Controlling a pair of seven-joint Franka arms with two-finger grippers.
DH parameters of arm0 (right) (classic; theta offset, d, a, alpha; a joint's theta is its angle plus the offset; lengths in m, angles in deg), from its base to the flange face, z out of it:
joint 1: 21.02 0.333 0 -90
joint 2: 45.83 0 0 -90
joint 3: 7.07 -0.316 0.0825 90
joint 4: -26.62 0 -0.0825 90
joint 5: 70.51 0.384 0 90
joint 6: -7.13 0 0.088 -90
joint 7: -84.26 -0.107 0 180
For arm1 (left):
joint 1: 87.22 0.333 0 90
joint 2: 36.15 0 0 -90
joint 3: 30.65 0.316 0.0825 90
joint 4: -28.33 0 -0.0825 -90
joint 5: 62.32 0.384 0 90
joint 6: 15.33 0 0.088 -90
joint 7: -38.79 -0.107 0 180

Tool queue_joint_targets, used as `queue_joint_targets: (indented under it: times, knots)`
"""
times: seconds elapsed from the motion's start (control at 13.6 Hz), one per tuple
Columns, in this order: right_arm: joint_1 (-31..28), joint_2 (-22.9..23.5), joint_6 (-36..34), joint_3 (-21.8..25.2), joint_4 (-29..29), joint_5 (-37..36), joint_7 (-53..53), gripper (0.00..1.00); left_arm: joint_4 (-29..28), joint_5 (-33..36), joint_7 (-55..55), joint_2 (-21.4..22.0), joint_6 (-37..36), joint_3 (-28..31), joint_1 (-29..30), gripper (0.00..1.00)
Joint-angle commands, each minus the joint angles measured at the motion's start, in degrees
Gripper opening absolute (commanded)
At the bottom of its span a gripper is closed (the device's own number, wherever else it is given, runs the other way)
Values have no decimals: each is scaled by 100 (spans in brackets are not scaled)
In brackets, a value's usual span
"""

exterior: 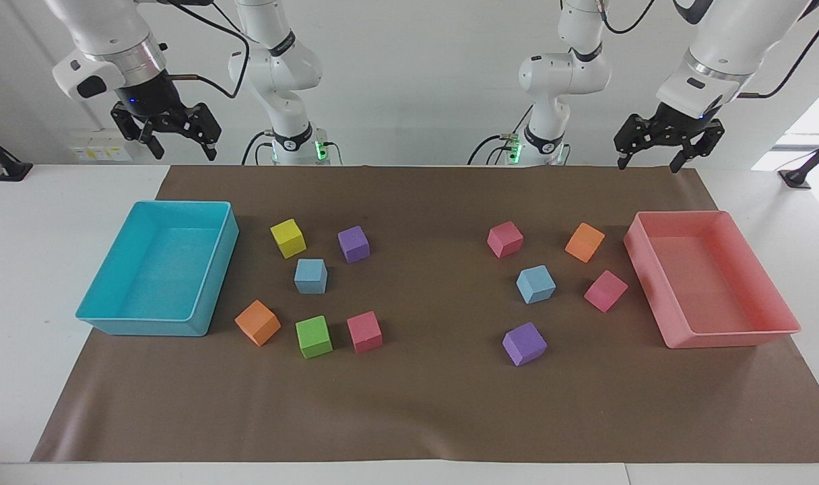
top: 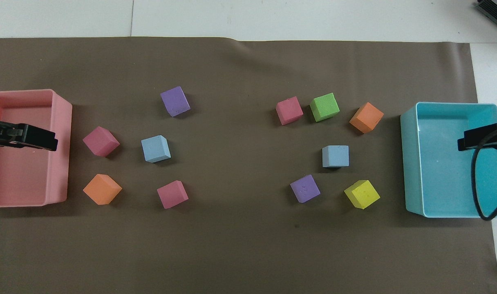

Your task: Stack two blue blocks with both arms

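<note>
Two light blue blocks lie apart on the brown mat. One blue block (exterior: 310,276) (top: 335,156) sits among the cubes toward the right arm's end. The other blue block (exterior: 535,283) (top: 155,148) sits in the group toward the left arm's end. My right gripper (exterior: 184,153) (top: 479,138) hangs open and empty, high over the turquoise tray. High over the pink tray, my left gripper (exterior: 652,165) (top: 27,136) is also open and holds nothing. Both arms wait, well clear of the blocks.
The turquoise tray (exterior: 180,205) and the pink tray (exterior: 685,215) stand at the mat's two ends. Around the blue blocks lie a yellow cube (exterior: 288,238), a green cube (exterior: 313,336), two purple cubes (exterior: 353,244) (exterior: 524,343), two orange cubes and three pink cubes.
</note>
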Motion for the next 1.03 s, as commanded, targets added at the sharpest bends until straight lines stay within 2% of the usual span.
queue_joint_targets:
  times: [0.0,0.96]
  knots:
    - [22,-183,128,-33,246,-167,-90,100,-69,27,-55,69,35,-1,-33,100]
    - [-48,-130,136,-33,193,-141,-99,100,-43,27,24,60,70,-1,29,100]
